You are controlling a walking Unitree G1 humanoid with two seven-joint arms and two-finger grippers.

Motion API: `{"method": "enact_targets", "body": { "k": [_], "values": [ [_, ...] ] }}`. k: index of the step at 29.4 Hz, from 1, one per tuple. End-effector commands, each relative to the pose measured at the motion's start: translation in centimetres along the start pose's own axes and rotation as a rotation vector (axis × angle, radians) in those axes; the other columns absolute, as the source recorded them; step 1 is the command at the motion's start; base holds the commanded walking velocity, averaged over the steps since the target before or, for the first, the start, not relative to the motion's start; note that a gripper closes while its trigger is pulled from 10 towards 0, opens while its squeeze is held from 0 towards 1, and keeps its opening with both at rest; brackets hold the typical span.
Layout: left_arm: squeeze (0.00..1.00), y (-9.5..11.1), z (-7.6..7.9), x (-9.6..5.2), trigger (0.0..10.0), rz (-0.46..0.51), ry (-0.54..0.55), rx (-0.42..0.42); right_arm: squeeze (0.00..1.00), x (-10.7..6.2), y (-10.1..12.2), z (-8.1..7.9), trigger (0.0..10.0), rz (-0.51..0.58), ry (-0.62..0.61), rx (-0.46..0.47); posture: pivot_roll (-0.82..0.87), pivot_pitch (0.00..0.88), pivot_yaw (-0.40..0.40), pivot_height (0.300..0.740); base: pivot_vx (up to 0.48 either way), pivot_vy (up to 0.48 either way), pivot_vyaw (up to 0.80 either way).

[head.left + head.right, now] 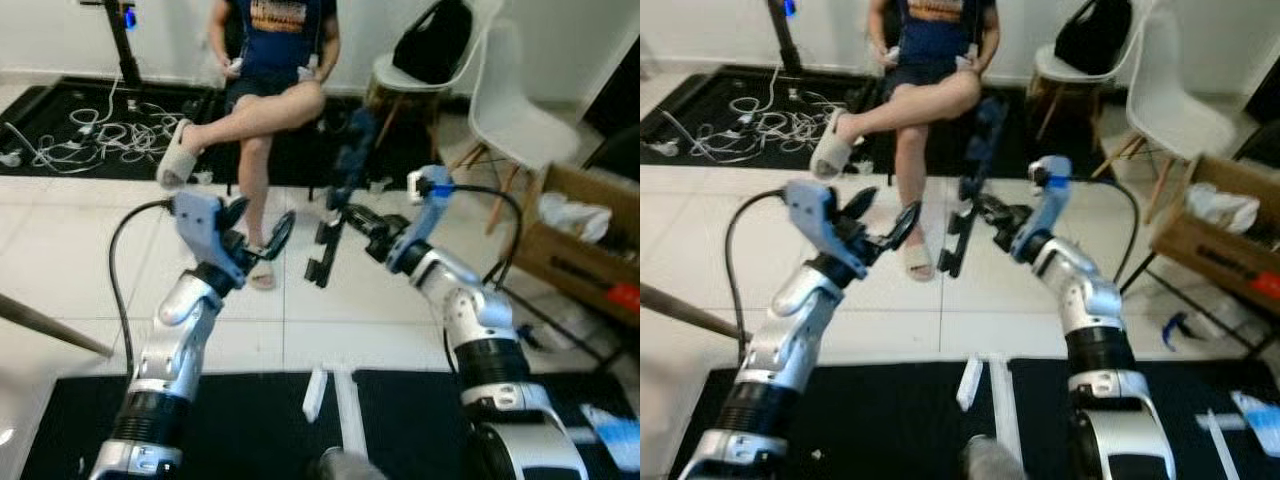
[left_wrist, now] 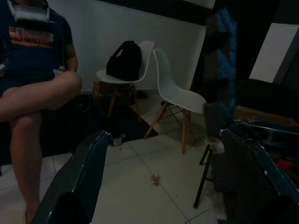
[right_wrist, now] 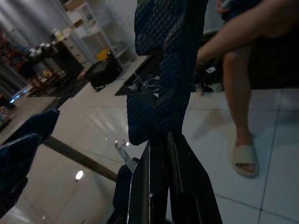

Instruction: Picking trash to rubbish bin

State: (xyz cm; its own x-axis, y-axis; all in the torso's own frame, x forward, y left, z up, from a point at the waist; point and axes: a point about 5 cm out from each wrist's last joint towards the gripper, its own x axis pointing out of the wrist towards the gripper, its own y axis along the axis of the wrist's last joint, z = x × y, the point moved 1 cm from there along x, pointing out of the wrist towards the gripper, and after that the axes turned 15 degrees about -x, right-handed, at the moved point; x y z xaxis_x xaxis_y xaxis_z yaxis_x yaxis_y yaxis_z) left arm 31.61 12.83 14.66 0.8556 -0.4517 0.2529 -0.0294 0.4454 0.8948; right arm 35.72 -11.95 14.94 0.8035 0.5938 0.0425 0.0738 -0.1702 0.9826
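Person (image 1: 275, 75): seated ahead on a chair, legs crossed.
Right gripper (image 1: 330, 245): raised, fingers pinching a dark blue trash strip (image 3: 161, 70) that hangs upward.
Left gripper (image 1: 258, 228): raised alongside, fingers spread, empty.
Risk: the strip's narrow pinch may slip if swung.

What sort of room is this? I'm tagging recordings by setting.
Probably a lived-in room in a home or a small lab: white tiled floor, two white shell chairs, a tangle of cables on a black mat, and a cardboard box.
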Motion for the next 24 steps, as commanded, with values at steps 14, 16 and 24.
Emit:
{"method": "enact_targets", "body": {
  "k": [14, 16, 24],
  "values": [
    [0.00, -0.09, 0.15, 0.10, 10.0, -0.009, -0.003, 0.032, 0.00, -0.05, 0.19, 0.30, 10.0, -0.004, -0.008, -0.016, -0.04, 0.000, -0.016, 0.740, 0.000, 0.000, -0.77],
    [0.00, -0.09, 0.16, 0.12, 10.0, -0.008, -0.003, 0.036, 0.00, -0.05, 0.18, 0.31, 10.0, -0.005, -0.009, -0.017, -0.04, 0.000, -0.016, 0.740, 0.000, 0.000, -0.77],
    [0.00, -0.07, 0.18, 0.15, 10.0, -0.009, -0.005, 0.038, 0.00, -0.04, 0.17, 0.33, 10.0, -0.006, -0.009, -0.019, -0.04, 0.000, -0.016, 0.740, 0.000, 0.000, -0.76]
  ]
}}
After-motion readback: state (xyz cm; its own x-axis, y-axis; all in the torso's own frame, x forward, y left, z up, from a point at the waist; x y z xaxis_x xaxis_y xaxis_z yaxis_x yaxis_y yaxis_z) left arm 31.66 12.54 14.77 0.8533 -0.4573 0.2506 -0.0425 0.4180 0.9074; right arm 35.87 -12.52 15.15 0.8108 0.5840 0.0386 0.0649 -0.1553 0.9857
